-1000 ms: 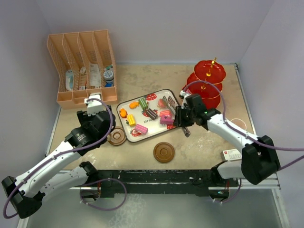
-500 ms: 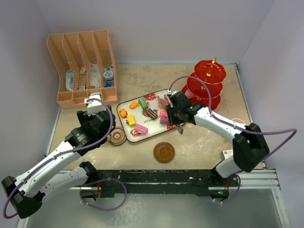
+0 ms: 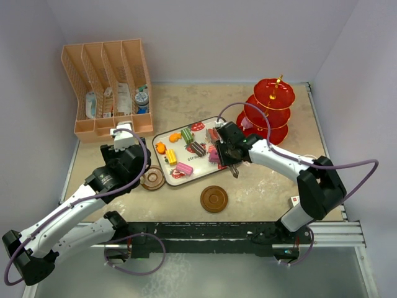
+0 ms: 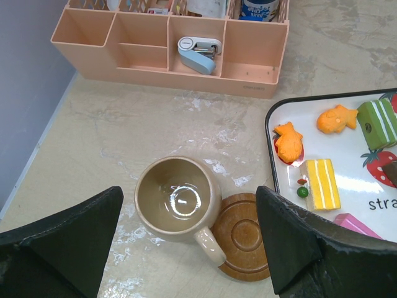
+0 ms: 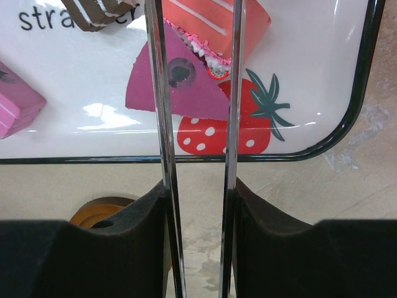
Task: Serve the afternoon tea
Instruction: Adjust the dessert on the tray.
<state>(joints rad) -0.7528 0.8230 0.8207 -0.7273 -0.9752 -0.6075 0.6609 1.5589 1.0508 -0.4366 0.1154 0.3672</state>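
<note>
1. While the left hand point(image 4: 189, 205) hangs over a tan round mug point(image 4: 175, 200), its two dark fingers point(image 4: 65, 239) stand wide apart. One is on each side of the mug, and neither touches anything.
2. That mug stands upright on the beige mottled table point(image 4: 124, 124). Its handle lies over the edge of a brown round grooved saucer point(image 4: 247, 239), and the mug itself sits beside the saucer rather than on its middle.
3. The right hand point(image 5: 198, 198) is clamped on a pair of metal tongs point(image 5: 162, 124). Their two thin blades run up between its black pads point(image 5: 260, 211).
4. The blades reach over the near right corner of a white rectangular tray with a black rim point(image 5: 366, 81).
5. The left blade crosses a purple wedge-shaped toy cake slice point(image 5: 146, 93), and the right one runs past its pointed end.
6. Both blades also pass over a red-and-pink toy cake point(image 5: 254, 25). Their tips leave the wrist view at the top, so I cannot tell whether they grip a sweet.
7. At the tray's other end lie two orange fish-shaped sweets point(image 4: 288, 141), a green striped block point(image 4: 377, 121) and a yellow striped slice point(image 4: 321, 184).
8. A second brown round saucer point(image 3: 214, 199) lies on the table just in front of the tray, apart from the first.
9. A red three-tier stand point(image 3: 270, 108) stands upright near the tray's far right corner.
10. A peach plastic divided rack point(image 3: 108, 87) sits at the table's far left.
</note>
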